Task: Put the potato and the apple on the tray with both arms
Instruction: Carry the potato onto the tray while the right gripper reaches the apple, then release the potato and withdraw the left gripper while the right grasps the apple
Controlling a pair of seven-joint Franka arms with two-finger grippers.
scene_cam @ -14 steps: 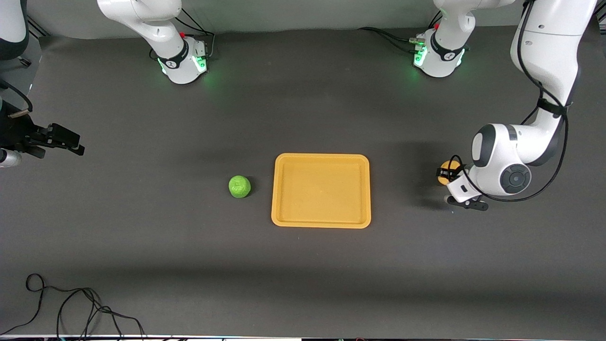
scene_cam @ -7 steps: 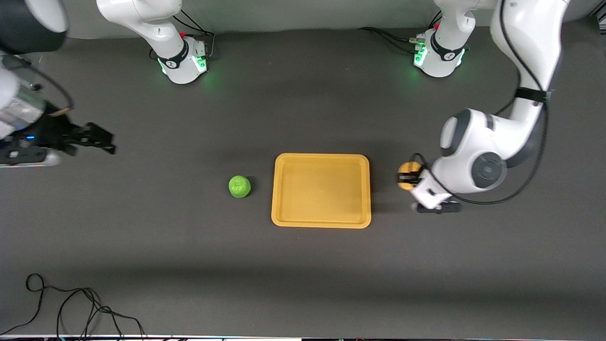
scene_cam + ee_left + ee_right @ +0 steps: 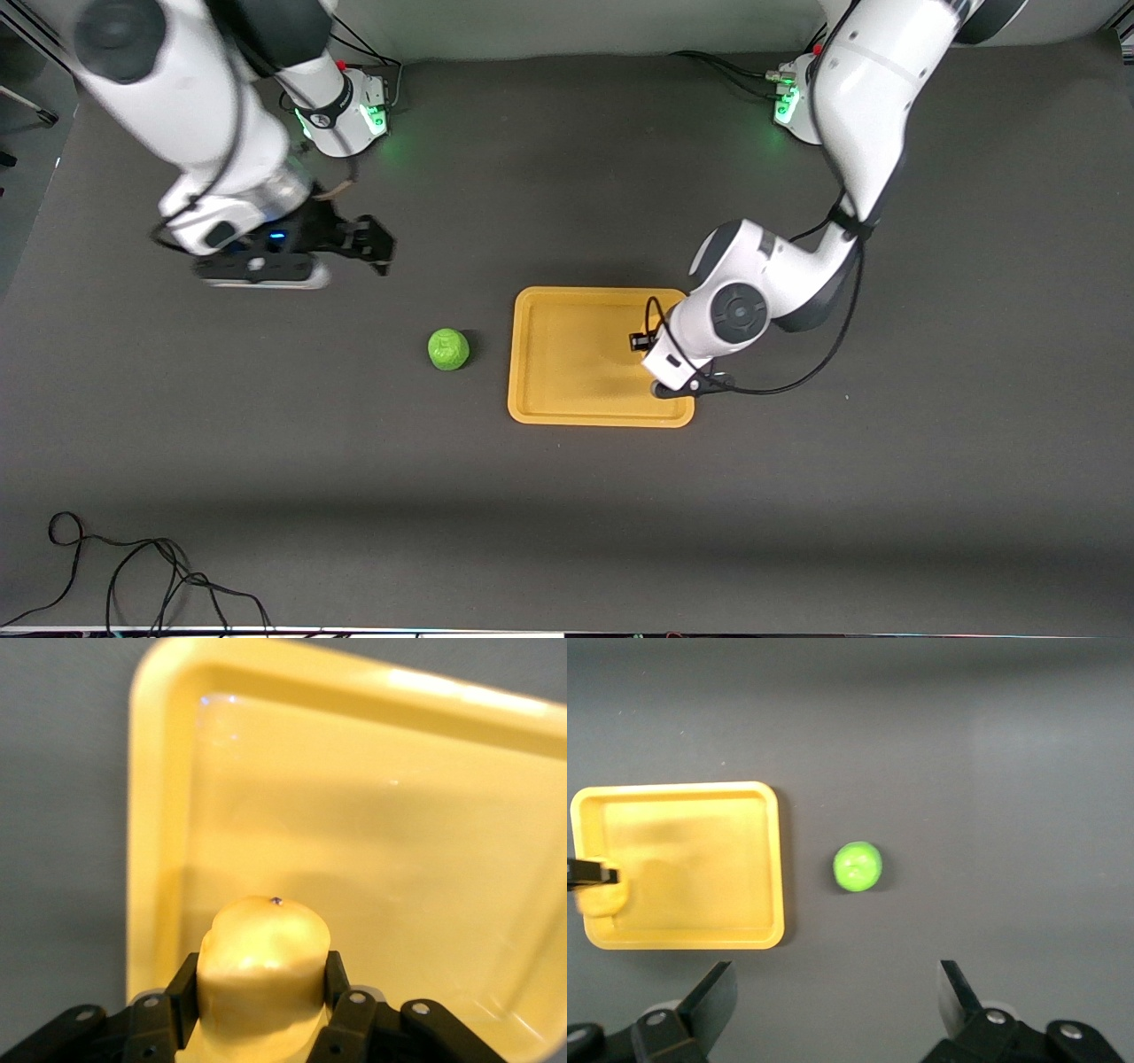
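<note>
The orange-yellow tray (image 3: 567, 390) lies at the table's middle. My left gripper (image 3: 640, 341) is shut on the yellow-tan potato (image 3: 261, 939) and holds it just over the tray's inside, at the tray's end toward the left arm; the wrist hides the potato in the front view. In the left wrist view the tray fills most of the picture. The green apple (image 3: 448, 348) sits on the table beside the tray, toward the right arm's end. My right gripper (image 3: 372, 244) is open and empty, up over the table and apart from the apple (image 3: 858, 866).
The two arm bases (image 3: 341, 115) (image 3: 815, 102) with green lights stand at the table's back edge. A loose black cable (image 3: 133, 576) lies at the near corner on the right arm's end.
My left arm has carried the potato from the table at its own end to over the tray. My right arm has swung in from the table's edge toward the apple.
</note>
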